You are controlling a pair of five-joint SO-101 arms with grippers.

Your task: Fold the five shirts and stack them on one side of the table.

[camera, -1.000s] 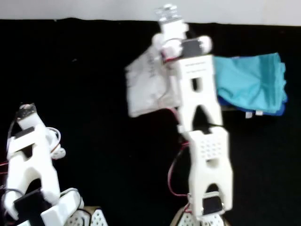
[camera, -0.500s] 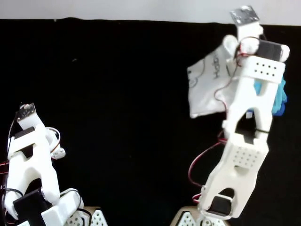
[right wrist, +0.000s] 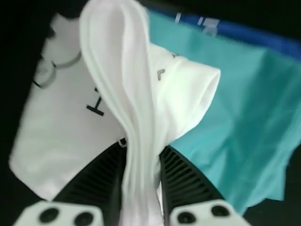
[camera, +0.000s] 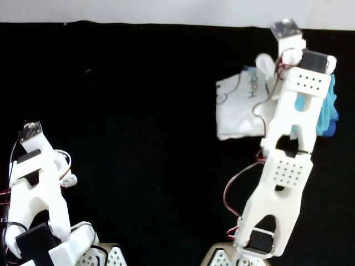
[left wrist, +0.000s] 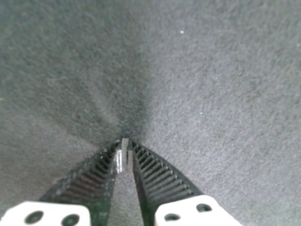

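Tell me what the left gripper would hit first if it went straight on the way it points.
Most likely the black table cover: the left gripper points straight at it, though how far off is unclear.

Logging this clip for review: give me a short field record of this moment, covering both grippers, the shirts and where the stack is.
right gripper: shut on a fold of the white shirt
white shirt: bunched, partly overlapping the teal shirt
teal shirt: lies on the blue shirt, at the table's right side in the high view
blue shirt: underneath, only its edge showing
left gripper: shut, empty, over the black table cloth
shirts visible: three
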